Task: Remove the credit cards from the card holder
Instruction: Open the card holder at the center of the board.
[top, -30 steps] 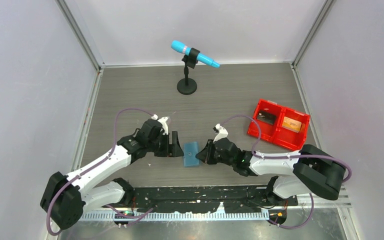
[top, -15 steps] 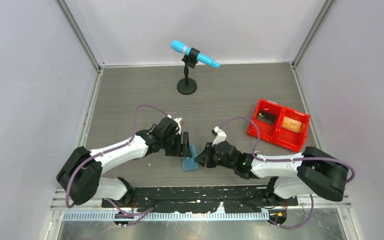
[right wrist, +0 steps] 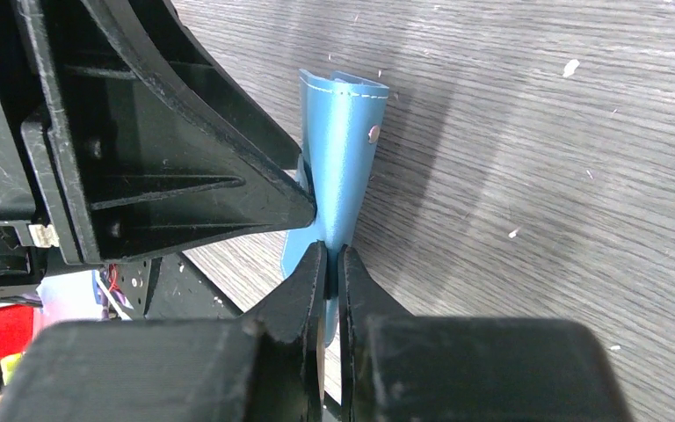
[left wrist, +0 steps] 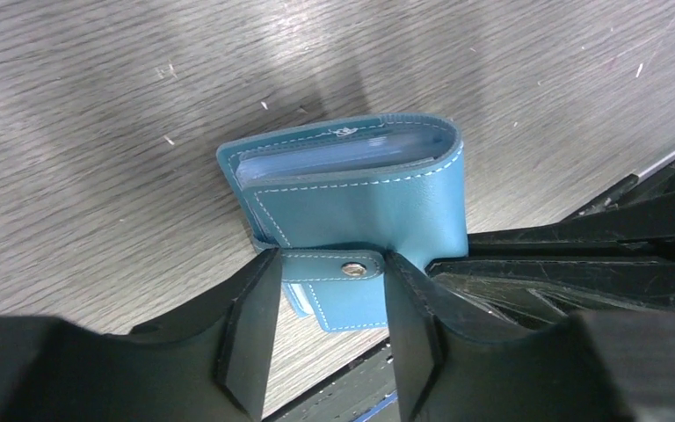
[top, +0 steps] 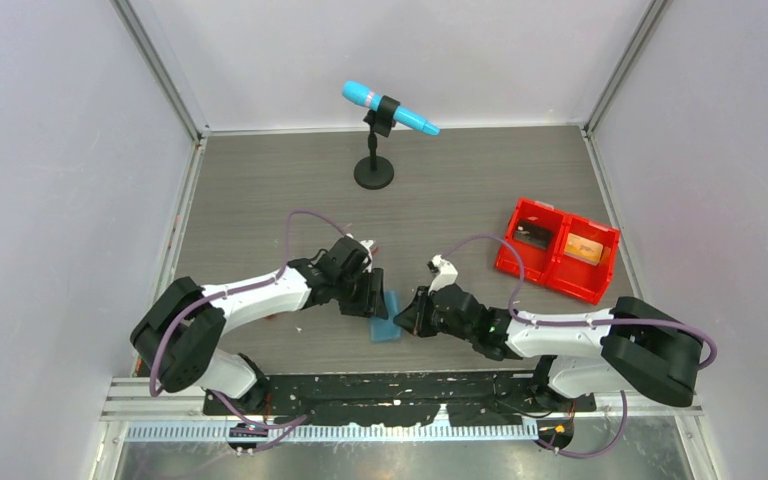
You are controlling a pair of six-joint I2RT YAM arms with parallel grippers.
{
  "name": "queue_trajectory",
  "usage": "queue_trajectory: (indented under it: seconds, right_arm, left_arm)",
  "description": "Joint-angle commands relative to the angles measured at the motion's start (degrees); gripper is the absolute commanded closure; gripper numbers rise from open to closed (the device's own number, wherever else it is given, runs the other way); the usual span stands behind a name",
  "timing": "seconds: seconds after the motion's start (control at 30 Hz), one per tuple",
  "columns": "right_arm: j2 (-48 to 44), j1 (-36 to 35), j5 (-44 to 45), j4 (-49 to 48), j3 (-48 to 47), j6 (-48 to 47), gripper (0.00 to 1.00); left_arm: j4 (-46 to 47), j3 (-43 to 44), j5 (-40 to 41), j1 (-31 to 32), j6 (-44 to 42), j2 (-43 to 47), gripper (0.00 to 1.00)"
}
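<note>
Two grippers on one little teal card holder (top: 387,320), sitting between them near the front edge of the surface (top: 290,190).
The holder's closed, with white stitching round the edges, its snap strap (left wrist: 316,264) with a metal stud done up, and pale sleeves peeking out between the covers. The right gripper (right wrist: 332,257) is pinched tight on one cover's edge. The left gripper (left wrist: 330,260) has its jaws part-way apart, one each side of the strap. The surface is grey wood-grain with a few pale flecks, plain pale walls all round. There's a blue mic (top: 390,108) on a stand at the back and a red two-compartment bin (top: 550,278) off right.
</note>
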State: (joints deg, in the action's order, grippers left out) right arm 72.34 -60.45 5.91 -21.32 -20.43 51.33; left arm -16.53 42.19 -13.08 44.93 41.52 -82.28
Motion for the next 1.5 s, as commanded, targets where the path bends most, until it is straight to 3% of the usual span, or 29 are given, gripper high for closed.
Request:
queue_trajectory:
  seconds: [0.0,0.23,0.5,0.63,0.83,1.07,1.17,1.37,1.47]
  right_arm:
    - [-2.7,-0.53,1.64,-4.84,0.05,-0.34,0.95]
    - [-2.64,-0.55,2.84,-4.87,0.84,-1.09,0.95]
    - [-3.4,-0.51,3.81,-3.97,1.02,-2.72,0.95]
    - [-3.88,-0.15,5.4,-0.66,-0.08,-4.41,0.94]
    - [-5.88,0.92,7.26,5.28,-1.64,-6.97,0.85]
    - [-9.16,0.93,7.89,13.17,-4.64,-10.12,0.47]
    - [-9.44,0.88,6.17,14.15,-5.62,-10.93,0.26]
    - [-6.54,0.22,4.43,14.02,-7.03,-10.89,0.1]
    - [-4.22,-1.26,4.44,13.84,-8.38,-10.23,0.09]
  left_arm:
    - [0.81,1.21,0.77,0.51,0.09,-0.41,0.58]
    - [0.04,1.13,1.03,0.51,-0.21,0.39,0.85]
    - [-1.54,1.2,1.23,0.51,-0.88,1.91,0.99]
    - [-3.26,1.11,2.13,0.51,-1.09,4.24,1.0]
    - [-0.17,-2.18,0.79,0.56,-0.03,10.42,1.0]
    - [4.59,-5.55,-1.05,0.47,1.02,14.71,1.0]
    - [5.61,-6.4,-1.46,0.49,1.02,15.61,1.0]
    - [7.58,-7.97,-2.14,0.46,1.81,17.41,1.0]
    - [7.74,-8.42,-2.3,0.43,1.9,18.19,1.0]
